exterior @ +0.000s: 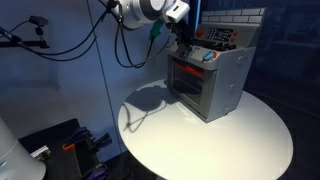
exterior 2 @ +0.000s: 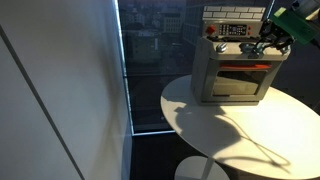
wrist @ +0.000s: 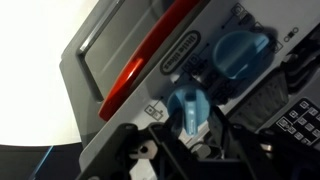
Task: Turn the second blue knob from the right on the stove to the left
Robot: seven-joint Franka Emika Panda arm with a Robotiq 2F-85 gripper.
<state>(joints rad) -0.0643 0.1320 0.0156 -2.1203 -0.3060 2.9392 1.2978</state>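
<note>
The stove (exterior: pixel 212 85) is a small grey toy oven with a red-handled glass door, standing on a round white table in both exterior views (exterior 2: pixel 236 78). In the wrist view a light-blue knob (wrist: pixel 188 102) sits on the stove's grey front panel (wrist: pixel 105 55). My gripper (wrist: pixel 189 122) has a black finger close against each side of that knob and looks shut on it. A second, larger-looking blue knob (wrist: pixel 240 52) lies beyond it. In the exterior views the gripper (exterior: pixel 186 45) (exterior 2: pixel 268 38) is at the stove's knob row, and the grasped knob is hidden there.
The round white table (exterior: pixel 200 140) (exterior 2: pixel 225 125) carries only the stove. A red knob (exterior 2: pixel 210 30) sits at one end of the stove's panel. Cables (exterior: pixel 120 40) hang behind the arm. A dark wall and window stand behind the table.
</note>
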